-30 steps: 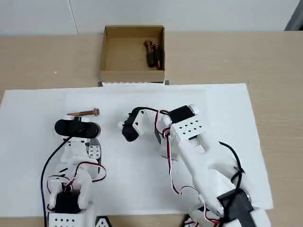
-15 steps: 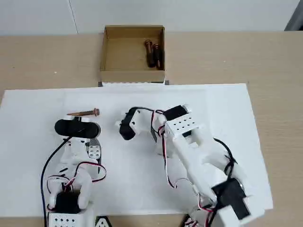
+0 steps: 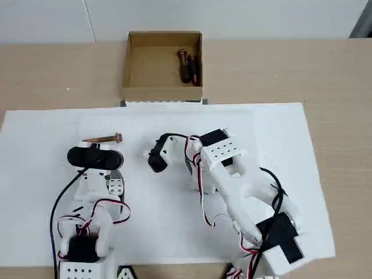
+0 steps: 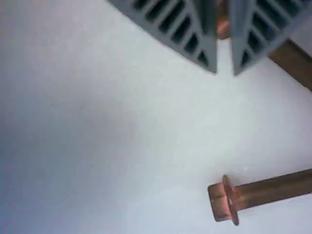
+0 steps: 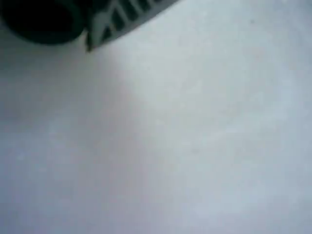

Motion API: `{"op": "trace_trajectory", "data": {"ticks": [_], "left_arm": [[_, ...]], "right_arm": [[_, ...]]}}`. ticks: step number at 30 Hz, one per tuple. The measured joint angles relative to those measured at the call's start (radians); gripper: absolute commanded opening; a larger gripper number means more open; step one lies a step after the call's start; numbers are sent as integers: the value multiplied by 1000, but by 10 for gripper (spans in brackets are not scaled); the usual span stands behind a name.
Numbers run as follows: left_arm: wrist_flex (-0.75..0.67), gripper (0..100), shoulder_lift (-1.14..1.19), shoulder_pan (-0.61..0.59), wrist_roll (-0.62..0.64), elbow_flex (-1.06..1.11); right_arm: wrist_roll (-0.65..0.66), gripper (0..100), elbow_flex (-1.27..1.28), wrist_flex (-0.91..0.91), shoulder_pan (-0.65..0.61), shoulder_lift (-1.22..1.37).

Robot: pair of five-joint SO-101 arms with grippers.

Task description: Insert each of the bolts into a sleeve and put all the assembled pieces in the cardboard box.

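Two assembled pieces (image 3: 187,65) lie in the cardboard box (image 3: 135,64) at the desk's far edge, presumably finished. One bolt (image 3: 103,139) lies loose toward the left edge, just beyond the left tool (image 4: 223,66), probably next. Cannot tell whether the left tool holds anything, nor the grip of the right tool (image 3: 156,160).

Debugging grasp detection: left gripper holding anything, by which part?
Whether the left gripper holds anything between its grey fingers, and by which part, cannot be told. The copper bolt lies free.
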Motion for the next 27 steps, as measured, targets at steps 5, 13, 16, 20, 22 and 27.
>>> {"op": "trace_trajectory", "data": {"ticks": [5, 13, 16, 20, 22, 27], "left_arm": [[0, 6, 0, 0, 0, 0], [0, 6, 0, 0, 0, 0], [0, 6, 0, 0, 0, 0], [0, 6, 0, 0, 0, 0], [0, 6, 0, 0, 0, 0], [0, 6, 0, 0, -2, 0]], "right_arm": [[0, 29, -2, -2, 2, 0], [-52, 28, -3, 0, 2, 0], [-78, 25, -26, 34, 2, 0], [-118, 7, -63, 117, 0, -40], [-143, 7, -91, 144, 0, -80], [-212, 7, -147, 222, -5, -161]]}}
